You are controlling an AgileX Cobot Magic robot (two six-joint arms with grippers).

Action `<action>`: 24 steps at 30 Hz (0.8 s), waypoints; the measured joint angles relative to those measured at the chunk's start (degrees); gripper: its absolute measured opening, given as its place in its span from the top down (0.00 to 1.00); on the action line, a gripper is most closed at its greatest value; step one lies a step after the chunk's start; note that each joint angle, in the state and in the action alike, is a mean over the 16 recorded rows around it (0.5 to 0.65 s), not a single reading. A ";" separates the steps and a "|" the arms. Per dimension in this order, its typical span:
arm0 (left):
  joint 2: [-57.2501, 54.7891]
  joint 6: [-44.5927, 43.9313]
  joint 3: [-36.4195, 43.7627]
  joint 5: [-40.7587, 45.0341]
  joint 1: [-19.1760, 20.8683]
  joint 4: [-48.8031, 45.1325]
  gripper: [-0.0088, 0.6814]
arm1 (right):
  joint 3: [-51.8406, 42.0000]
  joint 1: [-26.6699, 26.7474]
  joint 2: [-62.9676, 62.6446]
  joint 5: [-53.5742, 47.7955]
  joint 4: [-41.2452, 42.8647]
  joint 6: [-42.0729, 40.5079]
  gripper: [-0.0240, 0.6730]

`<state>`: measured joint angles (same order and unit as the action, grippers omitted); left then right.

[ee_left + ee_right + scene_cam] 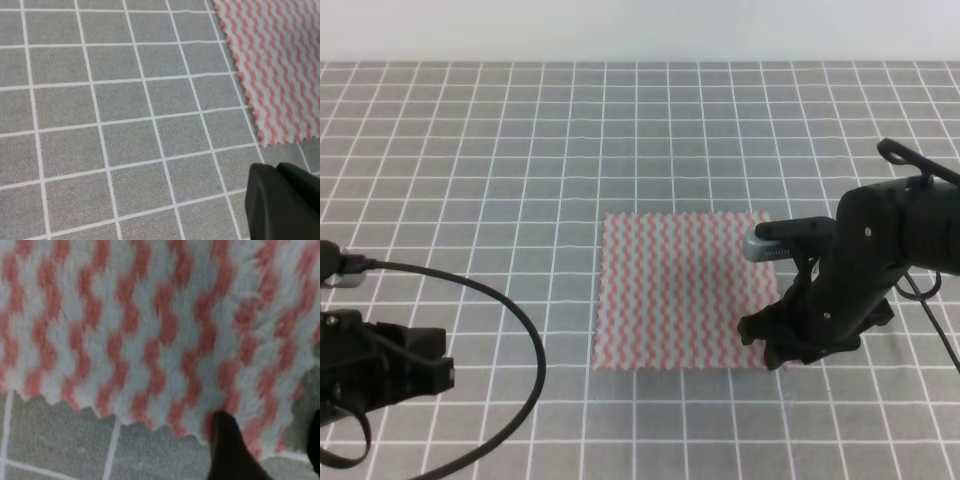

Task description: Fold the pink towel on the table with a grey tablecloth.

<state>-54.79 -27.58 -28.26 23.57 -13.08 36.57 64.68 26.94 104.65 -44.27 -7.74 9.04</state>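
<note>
The pink towel [680, 290] lies flat and unfolded in the middle of the table with a grey tablecloth [520, 150]. My right gripper [770, 345] is low over the towel's near right corner. In the right wrist view the towel [150, 330] fills the frame, and the gripper [270, 452] stands open with its dark fingertips [227, 445] apart at the scalloped near edge. My left gripper [435, 365] sits left of the towel, apart from it. In the left wrist view it [280, 200] looks shut, with the towel's near left corner [280, 65] beyond it.
A black cable [510, 310] loops over the cloth from the left arm toward the front edge. The grid cloth runs on beyond the towel to the back, left and right.
</note>
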 joint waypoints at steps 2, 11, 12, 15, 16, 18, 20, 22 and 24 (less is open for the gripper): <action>0.00 -0.03 0.00 -0.01 0.00 0.00 0.99 | -0.02 0.03 0.22 0.29 -0.29 -0.03 0.55; -0.06 -0.01 0.01 0.02 0.01 -0.04 0.99 | 0.60 0.16 0.94 0.74 -0.77 -0.07 0.70; -0.06 -0.01 0.01 0.02 0.01 -0.05 0.99 | 0.81 0.17 0.92 0.69 -0.76 -0.07 0.72; -0.09 -0.02 0.01 0.03 0.02 -0.08 0.99 | 1.56 0.22 1.00 0.42 -0.80 -0.08 0.80; -0.06 -0.04 0.01 0.03 0.01 -0.07 0.99 | 1.89 0.24 1.04 0.25 -0.78 -0.09 0.82; -0.09 -0.06 0.01 0.04 0.02 -0.09 0.99 | 2.68 0.24 1.06 -0.15 -0.68 -0.11 0.87; -0.09 -0.09 0.01 0.04 0.02 -0.12 0.99 | 3.53 0.25 1.03 -0.54 -0.62 -0.25 0.91; -0.07 -0.13 0.01 0.03 0.01 -0.25 0.99 | 4.46 0.26 1.00 -0.90 -0.63 -0.46 0.95; -0.07 -0.31 0.01 0.03 0.01 -0.44 0.99 | 5.46 0.26 0.82 -1.56 -0.52 -0.87 0.97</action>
<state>-54.85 -27.89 -28.25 23.60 -13.06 36.14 70.14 27.20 105.48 -45.83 -8.26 8.18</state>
